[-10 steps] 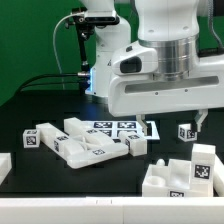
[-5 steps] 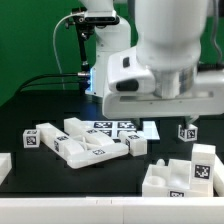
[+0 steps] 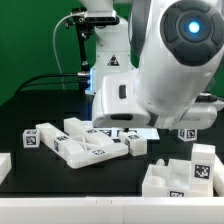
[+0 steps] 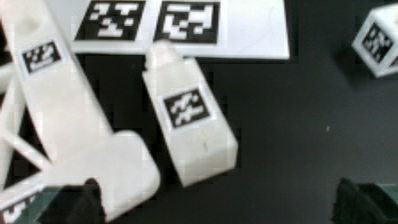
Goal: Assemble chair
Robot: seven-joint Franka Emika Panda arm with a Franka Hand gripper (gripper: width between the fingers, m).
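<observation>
Wrist view: the hand (image 4: 217, 206) is seen spread wide, its dark fingertips (image 4: 71, 202) well apart and nothing pinched between them. It is hung over a long leg-like part (image 4: 189, 108) that lies flat on the counter (image 4: 302, 120), close against a larger white part (image 4: 71, 112). Whether the two touch cannot be told. The pose is judged to be a lining-up over the leg-like part before a descent, with the opening kept wide so that it can be straddled.

One end of that part lies just beside the marker board (image 4: 178, 22), and a small tagged block (image 4: 377, 45) is set well apart. In the exterior view the hand is hidden by the arm's own bulk. The chair's pieces are left only partly joined — a cluster (image 3: 85, 147) mid-counter, a small cube (image 3: 30, 140) toward the edge on the exterior view's left, and a blocky assembly (image 3: 180, 178) by the near corner on the exterior view's right. The counter is matte black and is backed by a green backdrop (image 3: 30, 40).
</observation>
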